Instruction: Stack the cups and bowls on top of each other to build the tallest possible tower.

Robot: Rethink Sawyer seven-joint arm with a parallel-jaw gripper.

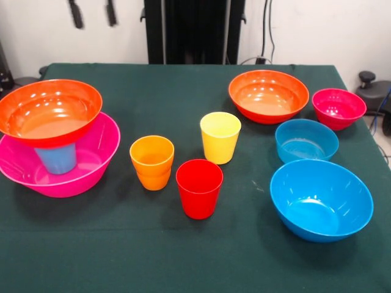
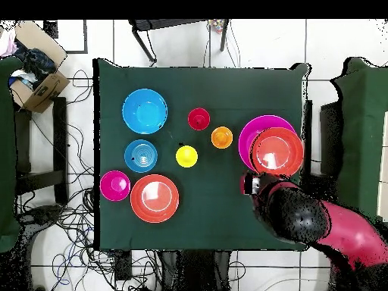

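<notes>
The pincer [image 2: 248, 183] hovered just beside the tower [image 1: 55, 137]; its spread could not be told. The tower, a pink bowl [image 1: 91, 168], blue cup [image 1: 56, 159] and orange-red bowl [image 1: 52, 110], stood at the worktop's [image 1: 183, 256] left edge. Near worktop lay open.

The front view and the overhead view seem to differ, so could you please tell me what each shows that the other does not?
Only the front view shows the light blue cup standing in the pink bowl under an orange-red bowl. Only the overhead view shows the robot arm and a cardboard box off the table. Both show the yellow cup, orange cup, red cup and remaining bowls.
</notes>
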